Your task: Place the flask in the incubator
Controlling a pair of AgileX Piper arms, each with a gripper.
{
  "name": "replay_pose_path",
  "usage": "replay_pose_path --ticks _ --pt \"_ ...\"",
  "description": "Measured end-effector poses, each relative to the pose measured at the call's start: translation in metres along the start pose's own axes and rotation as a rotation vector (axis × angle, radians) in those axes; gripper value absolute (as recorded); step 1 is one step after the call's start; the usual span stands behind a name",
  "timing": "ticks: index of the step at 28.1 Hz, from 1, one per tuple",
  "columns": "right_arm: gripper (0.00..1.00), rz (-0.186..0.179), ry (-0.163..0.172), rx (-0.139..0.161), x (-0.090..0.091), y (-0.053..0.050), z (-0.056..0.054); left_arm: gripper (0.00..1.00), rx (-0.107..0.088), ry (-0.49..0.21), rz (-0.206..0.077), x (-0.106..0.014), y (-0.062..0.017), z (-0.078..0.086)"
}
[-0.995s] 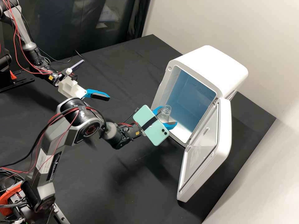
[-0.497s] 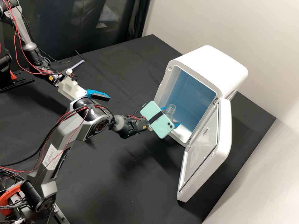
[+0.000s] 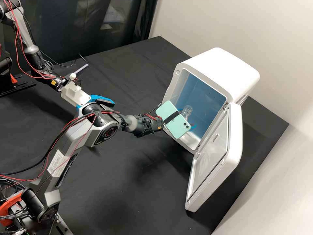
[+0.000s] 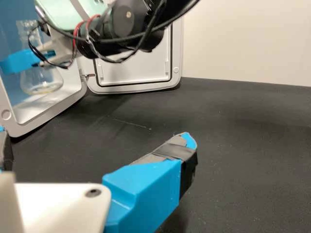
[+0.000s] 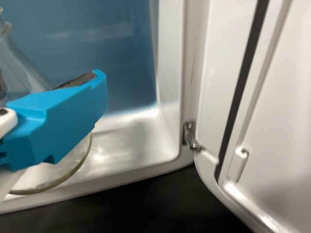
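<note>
The right pincer (image 3: 187,118), clamped on the flask (image 3: 186,111), holds it inside the incubator (image 3: 225,73); placing probably now calls for setting down and letting go.

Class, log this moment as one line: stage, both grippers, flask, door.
stage: placing flask | right gripper: shut on flask, inside incubator opening | left gripper: above bench, apart from incubator | door: open

Even light, soft shadows on bench (image 3: 137,195), sheen inside incubator (image 3: 221,68).
</note>
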Motion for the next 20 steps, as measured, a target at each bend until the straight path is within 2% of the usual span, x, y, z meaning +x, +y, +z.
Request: replay_pose_path --ticks 2,3,5,7,11,13,14,17,20 --pt "0.00 0.009 0.005 -0.001 0.002 0.003 -0.004 1.00 0.000 0.000 0.000 0.000 0.0000 0.000" --pt "0.00 0.020 0.008 0.008 0.005 0.005 -0.005 1.00 0.000 0.001 -0.003 0.000 -0.0007 0.000" --pt "0.00 0.019 0.003 0.012 0.010 0.005 -0.003 1.00 -0.001 0.002 -0.007 0.001 -0.0020 -0.001" --pt "0.00 0.011 -0.012 0.019 0.015 0.005 -0.002 1.00 -0.001 0.002 -0.008 0.001 -0.0021 -0.001" --pt "0.00 -0.022 -0.051 0.052 0.024 0.002 -0.001 1.00 -0.001 0.002 -0.008 0.001 -0.0021 -0.001" --pt "0.00 -0.026 -0.055 0.048 0.027 0.002 -0.003 1.00 -0.001 0.002 -0.008 0.001 -0.0021 -0.001" --pt "0.00 -0.022 -0.055 0.051 0.028 0.004 -0.004 1.00 -0.001 0.002 -0.009 0.001 -0.0026 -0.001" --pt "0.00 -0.006 -0.052 0.037 0.034 0.007 -0.008 1.00 -0.001 0.001 -0.004 0.002 -0.0013 -0.001" --pt "0.00 0.001 -0.064 0.032 0.039 0.006 -0.007 1.00 0.000 0.000 0.001 0.003 0.0000 0.000"
